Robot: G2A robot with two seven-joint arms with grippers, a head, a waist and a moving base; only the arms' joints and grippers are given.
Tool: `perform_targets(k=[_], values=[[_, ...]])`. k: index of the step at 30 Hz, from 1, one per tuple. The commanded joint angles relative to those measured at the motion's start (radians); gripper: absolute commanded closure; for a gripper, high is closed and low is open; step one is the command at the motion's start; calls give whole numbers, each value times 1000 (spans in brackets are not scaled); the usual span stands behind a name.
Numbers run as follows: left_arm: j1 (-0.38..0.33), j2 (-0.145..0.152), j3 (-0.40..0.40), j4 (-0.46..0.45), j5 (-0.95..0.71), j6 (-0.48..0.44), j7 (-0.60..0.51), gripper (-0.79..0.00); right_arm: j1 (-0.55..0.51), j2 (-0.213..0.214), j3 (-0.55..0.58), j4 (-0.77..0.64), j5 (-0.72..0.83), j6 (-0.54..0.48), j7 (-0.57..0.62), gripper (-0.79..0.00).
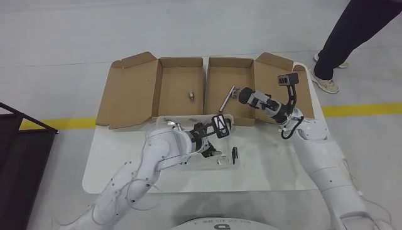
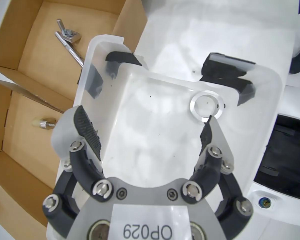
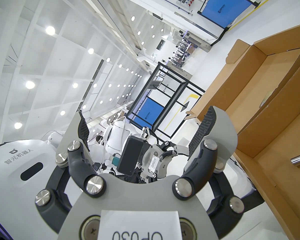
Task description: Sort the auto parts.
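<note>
In the clear bin, a metal ring lies beside the open, empty left hand.

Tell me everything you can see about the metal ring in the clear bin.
The metal ring is a silver band with a round hole, lying flat on the floor of the clear bin, near a corner. One fingertip of the open left gripper overlaps its edge; contact cannot be told.
</note>
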Motion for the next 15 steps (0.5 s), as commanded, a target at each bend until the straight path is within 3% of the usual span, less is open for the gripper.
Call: perform_targets(k=[1,15], values=[[-28,-9,26,23,-16,15,-27,-785,0,0,0,0,0,0,0,-785],[-150,-65,170,181,-47,62,-55,-785,0,0,0,0,0,0,0,-785]])
